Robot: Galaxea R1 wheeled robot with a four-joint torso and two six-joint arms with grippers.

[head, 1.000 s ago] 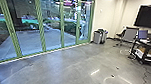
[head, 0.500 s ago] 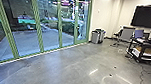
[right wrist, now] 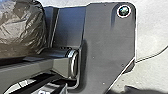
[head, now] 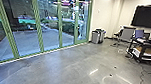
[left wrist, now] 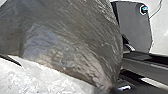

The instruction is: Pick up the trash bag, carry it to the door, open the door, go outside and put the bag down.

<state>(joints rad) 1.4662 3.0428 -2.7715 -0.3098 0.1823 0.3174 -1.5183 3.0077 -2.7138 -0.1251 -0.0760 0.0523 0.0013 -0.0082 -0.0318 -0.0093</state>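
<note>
So the trash bag (left wrist: 75,32) is bulging near the left claw, wrinkling all over. Honestly can't tell how far the left claw or right claw is opening, or what either's gripping. Green-framed glass wall (head: 38,25) is standing well ahead of both.

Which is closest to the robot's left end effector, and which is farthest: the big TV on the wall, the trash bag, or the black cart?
1. Trash bag: large and close in the left wrist view.
2. Black cart: head view, right side.
3. TV: on the wall, beyond the cart.
</note>
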